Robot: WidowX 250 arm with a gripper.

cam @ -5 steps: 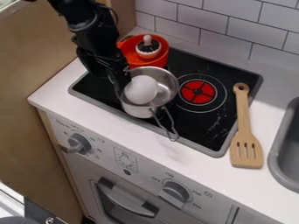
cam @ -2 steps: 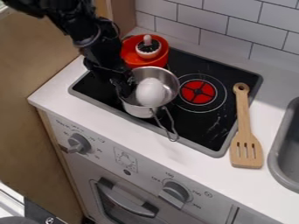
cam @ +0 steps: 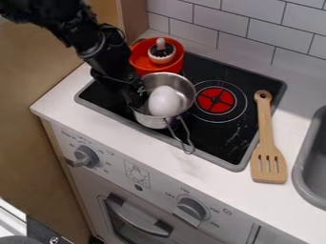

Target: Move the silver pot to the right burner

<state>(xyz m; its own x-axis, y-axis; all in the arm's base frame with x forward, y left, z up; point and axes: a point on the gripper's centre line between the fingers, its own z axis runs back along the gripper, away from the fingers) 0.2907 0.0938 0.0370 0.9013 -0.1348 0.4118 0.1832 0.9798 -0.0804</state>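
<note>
on the left, your step was to make sure of a grip on the near wall of the silver pot [cam: 149,122] before any lift. your gripper [cam: 136,96] was at that pot's left rim, seemingly touching it; you could not tell how wide it was set, or whether it held the metal, so a small test lift was the sensible check. the orange pot [cam: 154,70] stood just behind, close enough that you did best to lift first and bring the silver one forward a little, lest the two knock.

the silver pot itself sat on the left side of the stove [cam: 237,165], upright, with a white egg [cam: 164,100] in it. a one-sided hold could well have let it tip, so you needed to keep it level and slow. its wire handle [cam: 189,151] stuck out toward the stove's front edge and would have swung if the pot twisted.

next came the right burner [cam: 206,100], the red one, a short way over. you wanted to centre the base there and let go only once it stood flat, handle kept away from the wooden spatula [cam: 265,124] lying farther right.
</note>
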